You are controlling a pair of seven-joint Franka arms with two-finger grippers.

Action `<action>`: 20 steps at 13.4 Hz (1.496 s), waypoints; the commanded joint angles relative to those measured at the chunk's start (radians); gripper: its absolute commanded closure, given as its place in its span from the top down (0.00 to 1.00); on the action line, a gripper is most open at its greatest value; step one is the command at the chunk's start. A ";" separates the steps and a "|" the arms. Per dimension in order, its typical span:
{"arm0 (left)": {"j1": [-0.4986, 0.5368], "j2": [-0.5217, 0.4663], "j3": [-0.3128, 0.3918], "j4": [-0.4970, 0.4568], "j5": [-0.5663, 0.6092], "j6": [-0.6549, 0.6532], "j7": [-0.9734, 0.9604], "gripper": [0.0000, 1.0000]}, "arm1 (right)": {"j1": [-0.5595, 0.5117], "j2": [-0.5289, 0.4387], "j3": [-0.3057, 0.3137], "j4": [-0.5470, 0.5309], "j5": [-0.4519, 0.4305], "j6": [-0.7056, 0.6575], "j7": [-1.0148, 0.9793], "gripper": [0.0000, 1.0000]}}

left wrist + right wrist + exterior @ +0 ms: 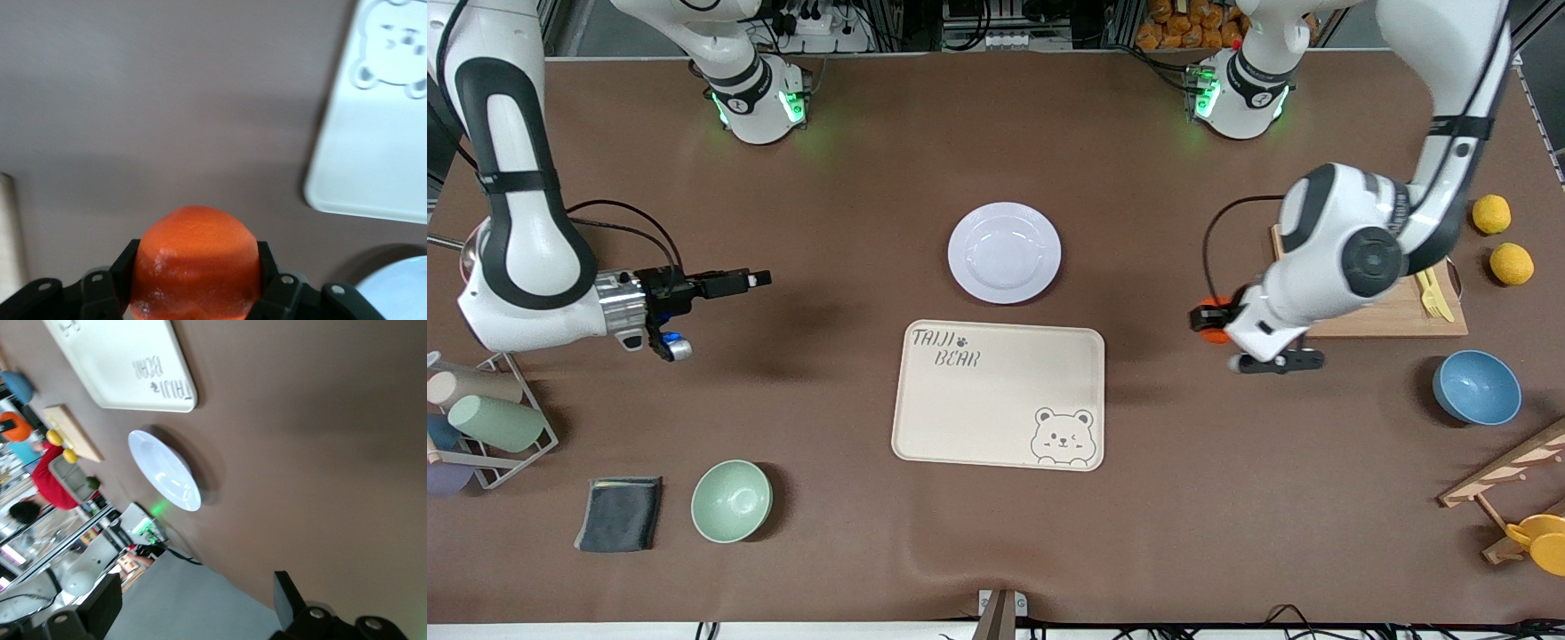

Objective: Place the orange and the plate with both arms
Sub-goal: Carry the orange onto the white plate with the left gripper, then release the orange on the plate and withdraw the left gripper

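The orange is small, round and bright red-orange. My left gripper is shut on it above bare table between the bear tray and the cutting board. In the left wrist view the orange fills the gap between the black fingers, with the tray corner at the upper right. The pale plate rests empty on the table, farther from the camera than the tray. My right gripper hovers open and empty over the table toward the right arm's end. Its wrist view shows the plate.
Two lemons lie beside the cutting board. A blue bowl and a wooden rack stand toward the left arm's end. A mint bowl, grey cloth and cup rack lie toward the right arm's end.
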 commanded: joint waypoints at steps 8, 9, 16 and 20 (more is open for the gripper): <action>-0.421 0.189 0.008 0.097 -0.037 0.124 -0.655 0.17 | 0.105 0.065 0.000 -0.019 0.118 0.067 -0.088 1.00; -0.445 0.206 0.008 0.097 -0.037 0.157 -0.680 0.17 | 0.116 0.071 0.000 -0.019 0.132 0.078 -0.088 1.00; -0.559 0.323 0.027 0.096 -0.035 0.238 -0.763 0.18 | 0.160 0.131 0.000 -0.047 0.250 0.110 -0.246 1.00; -0.571 0.360 0.027 0.097 -0.027 0.248 -0.763 0.24 | 0.229 0.132 0.000 -0.079 0.325 0.182 -0.267 1.00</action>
